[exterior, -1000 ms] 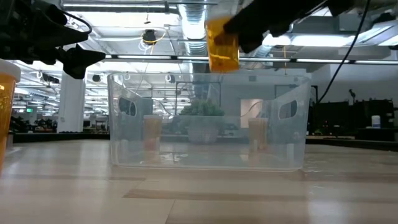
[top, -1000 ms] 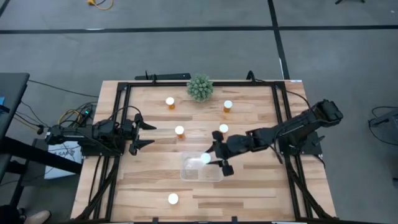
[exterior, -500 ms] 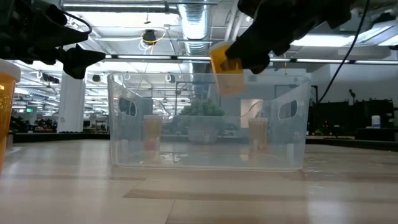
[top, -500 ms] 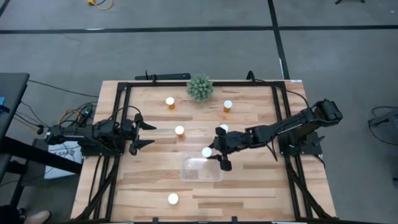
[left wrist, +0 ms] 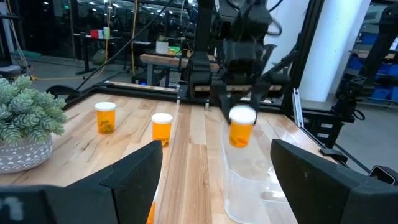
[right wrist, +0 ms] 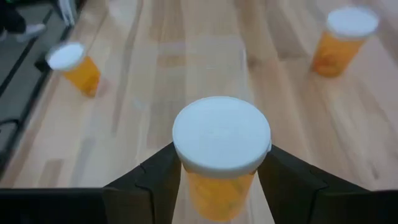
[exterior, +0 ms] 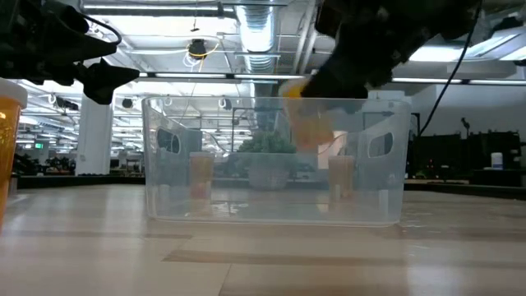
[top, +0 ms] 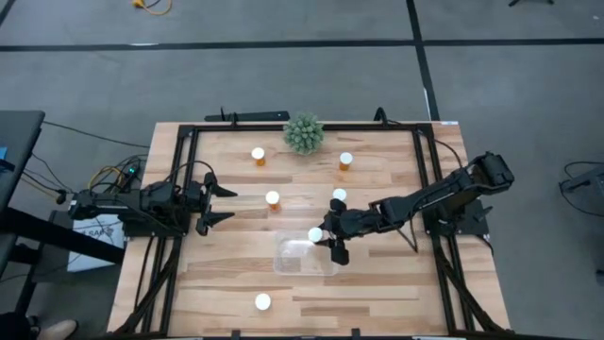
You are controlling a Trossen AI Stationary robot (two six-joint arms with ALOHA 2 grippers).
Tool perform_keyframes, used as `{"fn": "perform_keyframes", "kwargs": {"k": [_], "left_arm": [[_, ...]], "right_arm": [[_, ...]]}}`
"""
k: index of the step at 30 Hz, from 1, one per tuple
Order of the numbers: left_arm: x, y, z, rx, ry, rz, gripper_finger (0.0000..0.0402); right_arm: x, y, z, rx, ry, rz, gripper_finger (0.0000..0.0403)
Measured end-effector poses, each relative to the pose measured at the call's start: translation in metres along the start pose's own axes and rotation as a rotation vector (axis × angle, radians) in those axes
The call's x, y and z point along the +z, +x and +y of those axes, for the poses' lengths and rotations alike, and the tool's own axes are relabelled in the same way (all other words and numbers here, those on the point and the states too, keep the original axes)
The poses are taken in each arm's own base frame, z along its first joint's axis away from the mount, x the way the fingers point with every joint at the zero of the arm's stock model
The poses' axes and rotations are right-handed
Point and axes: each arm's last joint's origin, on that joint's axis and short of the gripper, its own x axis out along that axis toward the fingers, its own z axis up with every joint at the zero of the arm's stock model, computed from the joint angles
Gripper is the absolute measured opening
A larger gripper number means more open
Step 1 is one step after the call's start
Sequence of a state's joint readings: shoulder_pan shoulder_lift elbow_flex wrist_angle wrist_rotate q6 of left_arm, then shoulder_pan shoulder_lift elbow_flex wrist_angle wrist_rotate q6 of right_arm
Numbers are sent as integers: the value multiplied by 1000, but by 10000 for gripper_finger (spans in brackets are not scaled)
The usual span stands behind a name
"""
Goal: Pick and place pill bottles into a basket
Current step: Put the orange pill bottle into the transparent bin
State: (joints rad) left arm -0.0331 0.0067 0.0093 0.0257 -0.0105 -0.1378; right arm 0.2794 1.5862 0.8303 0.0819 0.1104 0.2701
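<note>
Pill bottles, small translucent orange cylinders with round white caps, show no label or writing that can be read. One pill bottle [right wrist: 221, 155] is pinched just under its cap between the jaws of the right gripper [top: 326, 238], which hangs over the upper right corner of the clear plastic rectangular basket [top: 293, 263] at lower centre of the high view. In the low view the held bottle [exterior: 308, 123] is tilted and sits partly behind the basket's clear wall [exterior: 275, 160], below its rim; a second ago it stood upright and fully above the rim, so the arm has lowered and tipped it towards the basket.

Nearest the lower edge of the high view, a bottle [top: 262, 302] stands alone on the pale wooden bench [top: 217, 283], below and left of the basket. Above the basket stand a bottle [top: 273, 200] left of centre and another [top: 338, 196] just above the right gripper. Farther up, two bottles [top: 258, 156] [top: 345, 161] flank the spiky green ball-shaped plant [top: 303, 133] at the bench's top edge. None of these five has shifted since the earlier frames.

At centre left, the left gripper [top: 213, 202] waits over the bench edge, jaws spread wide and holding nothing, where it was before. A black metal frame [top: 302, 126] rims the bench.
</note>
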Motion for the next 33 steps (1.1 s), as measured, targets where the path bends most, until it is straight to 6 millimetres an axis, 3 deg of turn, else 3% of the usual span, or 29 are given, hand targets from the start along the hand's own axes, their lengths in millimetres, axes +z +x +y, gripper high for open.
{"fn": "perform_keyframes", "kwargs": {"k": [15,33], "left_arm": [[0,0,0,0,2,0,290],[0,0,0,0,1,0,290]], "right_arm": [[-23,29,2,-14,26,87,194],[-21,31,0,-6,-17,70,240]]}}
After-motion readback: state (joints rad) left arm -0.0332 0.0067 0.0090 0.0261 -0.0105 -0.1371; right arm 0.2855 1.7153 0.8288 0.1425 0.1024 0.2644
